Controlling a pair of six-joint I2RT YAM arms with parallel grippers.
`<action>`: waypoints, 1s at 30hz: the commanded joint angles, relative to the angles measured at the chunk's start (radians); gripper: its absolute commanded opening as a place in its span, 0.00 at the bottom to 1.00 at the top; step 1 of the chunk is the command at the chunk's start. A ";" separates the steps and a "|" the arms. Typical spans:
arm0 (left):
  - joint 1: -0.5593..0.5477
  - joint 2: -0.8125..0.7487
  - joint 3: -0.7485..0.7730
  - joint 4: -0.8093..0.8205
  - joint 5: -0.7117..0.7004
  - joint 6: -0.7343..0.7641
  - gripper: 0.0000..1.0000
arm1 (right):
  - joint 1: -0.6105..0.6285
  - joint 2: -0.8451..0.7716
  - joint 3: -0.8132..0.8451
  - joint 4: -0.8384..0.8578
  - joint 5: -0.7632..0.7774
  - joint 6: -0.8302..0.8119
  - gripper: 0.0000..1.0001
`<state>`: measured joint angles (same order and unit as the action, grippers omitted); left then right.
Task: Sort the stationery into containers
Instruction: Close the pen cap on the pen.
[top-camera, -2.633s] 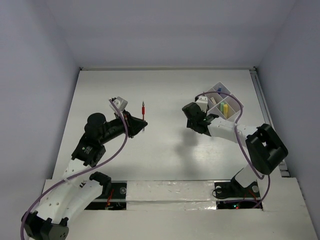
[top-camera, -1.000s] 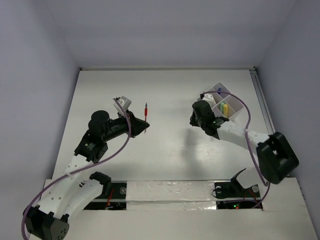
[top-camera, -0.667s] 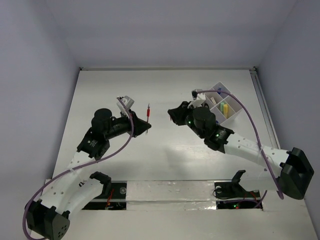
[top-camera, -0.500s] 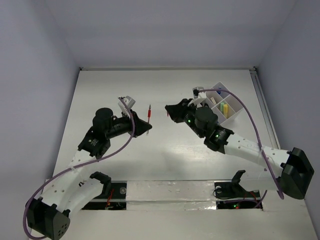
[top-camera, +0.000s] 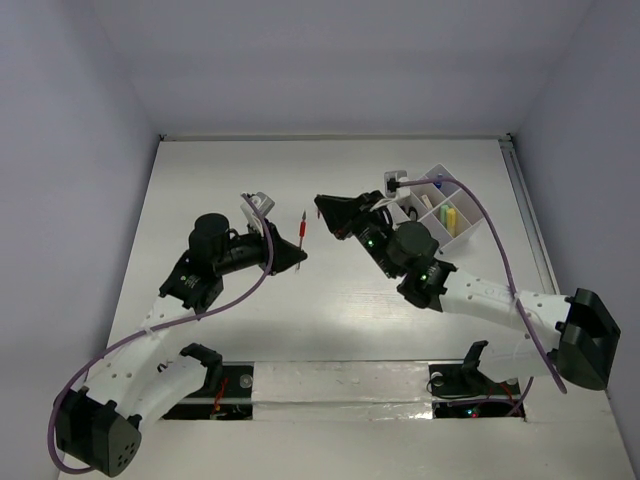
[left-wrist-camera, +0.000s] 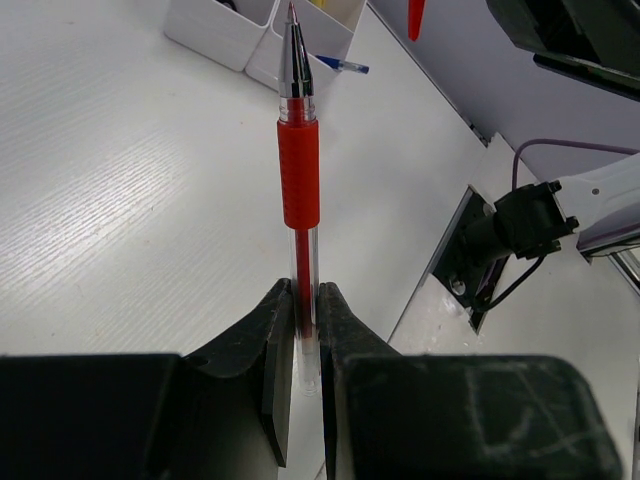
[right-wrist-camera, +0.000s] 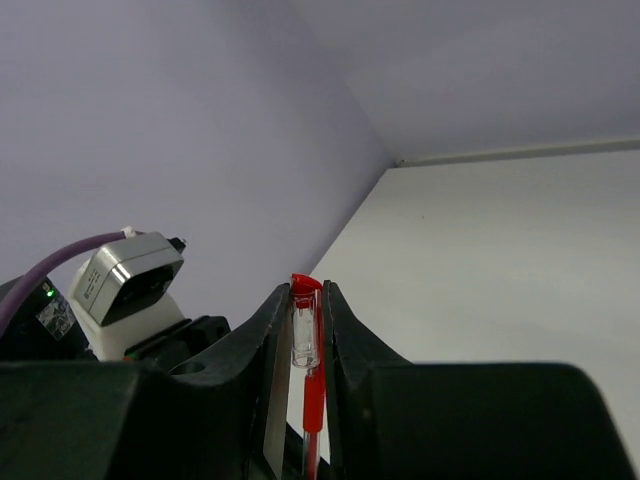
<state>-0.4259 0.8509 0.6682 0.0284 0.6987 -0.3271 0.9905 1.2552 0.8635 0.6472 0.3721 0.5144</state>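
A red pen (left-wrist-camera: 299, 180) stands uncapped, tip pointing away, with my left gripper (left-wrist-camera: 305, 295) shut on its clear barrel. From above the pen (top-camera: 303, 228) sits upright over the table's middle, just past the left gripper (top-camera: 293, 256). My right gripper (right-wrist-camera: 305, 302) is shut on a clear pen cap with a red top (right-wrist-camera: 305, 325); the pen's red grip (right-wrist-camera: 313, 405) shows behind it. The right gripper (top-camera: 323, 204) hovers close to the pen's tip, a small gap apart. The cap's red end (left-wrist-camera: 415, 15) hangs to the right of the tip. The white divided tray (top-camera: 467, 202) holds several items.
The tray (left-wrist-camera: 215, 35) lies beyond the pen tip, a blue pen (left-wrist-camera: 335, 66) poking out of it. Yellow sticks (top-camera: 449, 216) lie in one compartment. The right arm (top-camera: 480, 295) stretches across the table's right half. Walls enclose the table at the back and sides.
The right arm swung left from the tray until its gripper came close to the pen's tip. The left gripper drifted slightly right and forward, still holding the red pen.
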 joint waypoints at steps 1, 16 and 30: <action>-0.014 -0.004 0.022 0.059 0.031 -0.006 0.00 | 0.022 0.033 0.063 0.109 0.045 -0.053 0.00; -0.014 -0.016 0.022 0.057 0.025 -0.003 0.00 | 0.040 0.099 0.121 0.089 0.085 -0.119 0.00; -0.014 -0.026 0.025 0.048 0.009 0.005 0.00 | 0.050 0.130 0.117 0.101 0.079 -0.126 0.00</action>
<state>-0.4370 0.8478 0.6682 0.0338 0.7025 -0.3271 1.0298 1.3884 0.9421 0.6712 0.4339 0.4065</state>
